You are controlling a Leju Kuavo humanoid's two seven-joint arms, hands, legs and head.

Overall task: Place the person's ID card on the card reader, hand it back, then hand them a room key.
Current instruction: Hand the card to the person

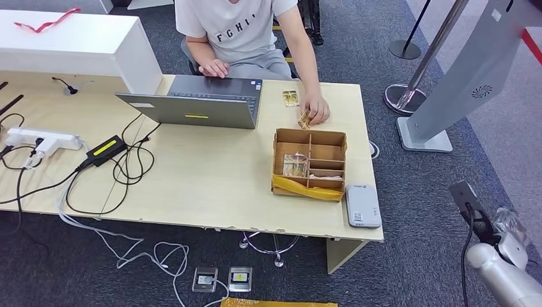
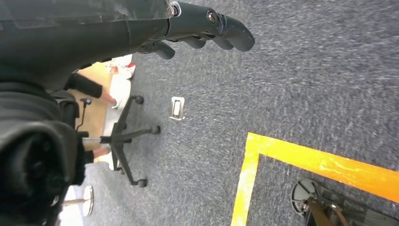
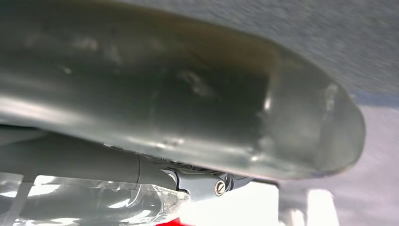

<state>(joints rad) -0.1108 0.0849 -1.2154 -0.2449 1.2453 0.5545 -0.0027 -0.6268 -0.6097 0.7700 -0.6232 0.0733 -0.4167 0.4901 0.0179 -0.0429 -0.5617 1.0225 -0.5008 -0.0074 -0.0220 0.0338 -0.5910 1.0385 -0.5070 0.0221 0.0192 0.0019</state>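
Both of my hands are off the counter (image 1: 192, 192). My left hand (image 2: 207, 28) hangs over grey carpet (image 2: 301, 75), its dark fingers (image 2: 235, 35) curled loosely and a little apart, holding nothing and touching nothing. My right hand (image 1: 505, 240) sits low at the right, beyond the counter's edge, wrapped in clear plastic; from the head view I cannot tell how far it is open, and the right wrist view is a blurred close-up of its grey thumb (image 3: 188, 103) that settles nothing. On the counter, the white card reader (image 1: 363, 206) lies at the near right corner, just beside a cardboard box (image 1: 309, 164) with dividers. A person's hand (image 1: 315, 110) rests on the counter just behind the box, with something small and yellowish under it; whether that is the ID card I cannot tell. Another small yellowish item (image 1: 291, 98) lies near it. A grey laptop (image 1: 198, 102) stands open further left.
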